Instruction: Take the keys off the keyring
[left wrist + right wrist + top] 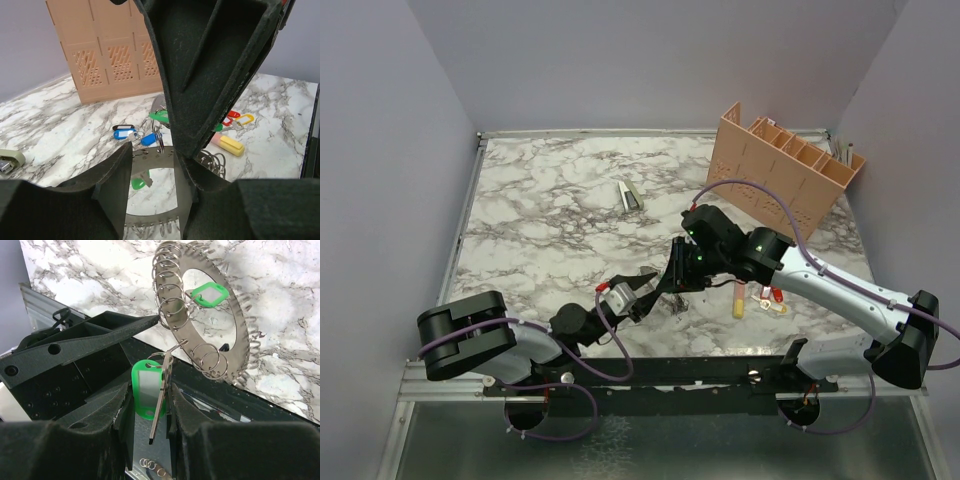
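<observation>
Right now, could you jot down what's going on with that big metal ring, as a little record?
Left gripper: partly open near the keyring and still closing, not gripping it
Right gripper: pinching a green-tagged key that looks attached to the ring
Also on ring: another green tag, many small split rings
On table: blue-tagged keys, red and yellow tags, tan crate at the back

The left arm (pixel 527 345) and right arm (pixel 835 288) wear white shells between black joints, each trailing a purple cable (pixel 740 183). Small green lights (pixel 692 236) glow on the right wrist; the fingers (pixel 65 450) are matte black.
</observation>
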You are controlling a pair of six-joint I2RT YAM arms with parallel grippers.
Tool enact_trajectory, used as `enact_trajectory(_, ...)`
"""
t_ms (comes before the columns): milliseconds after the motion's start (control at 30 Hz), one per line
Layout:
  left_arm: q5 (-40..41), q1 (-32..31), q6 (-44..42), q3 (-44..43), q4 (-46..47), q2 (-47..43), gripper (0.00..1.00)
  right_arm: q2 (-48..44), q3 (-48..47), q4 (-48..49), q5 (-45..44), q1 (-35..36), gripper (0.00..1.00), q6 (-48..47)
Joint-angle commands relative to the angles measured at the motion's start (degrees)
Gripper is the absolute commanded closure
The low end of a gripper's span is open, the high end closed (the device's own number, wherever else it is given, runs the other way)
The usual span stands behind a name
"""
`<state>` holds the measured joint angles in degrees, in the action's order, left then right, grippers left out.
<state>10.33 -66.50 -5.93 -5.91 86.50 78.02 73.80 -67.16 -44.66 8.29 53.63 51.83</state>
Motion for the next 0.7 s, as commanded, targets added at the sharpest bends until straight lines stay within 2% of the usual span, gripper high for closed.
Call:
enact_trajectory(0, -1.85, -0.22, -0.51, -1.48, 15.54, 0.45, 0.61, -0.66, 0.35, 0.98, 2.06, 0.12, 0.99, -0.51)
enact_trajectory(200, -2.26, -0.25, -0.7, -1.99, 15.48, 0.68, 0.69, -0.74, 0.59, 1.03, 2.51, 0.16, 0.99, -0.67)
enact_trajectory(500, -3.86, -0.28, -1.02, -1.2, 15.46, 0.52, 0.99, -1.43, 0.39, 0.38, 1.9, 0.15, 0.99, -0.48)
enact_trajectory(667, -5.27, -0.25, -1.66, -0.23, 15.49, 0.34, 1.0, -1.57, -0.8, -1.42, 1.53, 0.03, 0.99, -1.52)
